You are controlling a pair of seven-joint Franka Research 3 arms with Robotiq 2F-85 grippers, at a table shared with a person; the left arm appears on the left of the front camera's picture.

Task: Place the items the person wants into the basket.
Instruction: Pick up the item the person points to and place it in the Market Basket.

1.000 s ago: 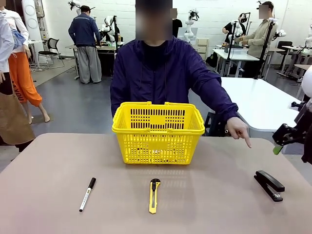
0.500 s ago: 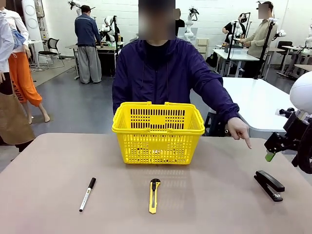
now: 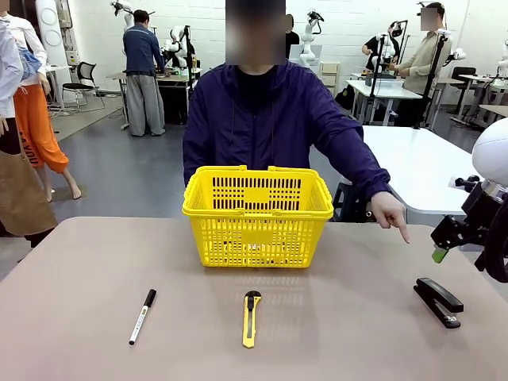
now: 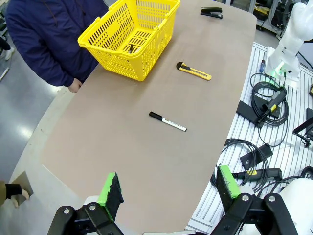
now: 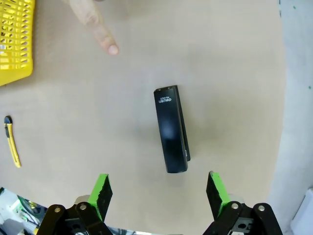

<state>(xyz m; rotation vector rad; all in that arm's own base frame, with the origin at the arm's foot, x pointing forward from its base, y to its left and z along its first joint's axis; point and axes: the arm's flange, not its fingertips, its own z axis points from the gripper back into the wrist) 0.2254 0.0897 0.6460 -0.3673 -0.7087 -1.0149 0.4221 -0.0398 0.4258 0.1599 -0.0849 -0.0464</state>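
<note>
Step in hand, as judged: approach to the black stapler (image 3: 438, 302), which is pointed at by the person's hand (image 3: 389, 213).

- The stapler is laid flat on the table (image 3: 79, 317) at the robot's right, well apart from the yellow basket (image 3: 258, 214).
- The right gripper (image 5: 159, 190) is held above it, jaws spread wide, nothing gripped. The stapler is seen between the green pads, a little off-centre.
- The left gripper (image 4: 168, 188) is held high over the table, jaws spread and empty.
- The marker (image 3: 143, 315) and utility knife (image 3: 251, 317) are left untouched.

Next move, as judged: a straight descent is called for, with the jaws centred and closed across the stapler's narrow sides before it is carried to the basket.
</note>
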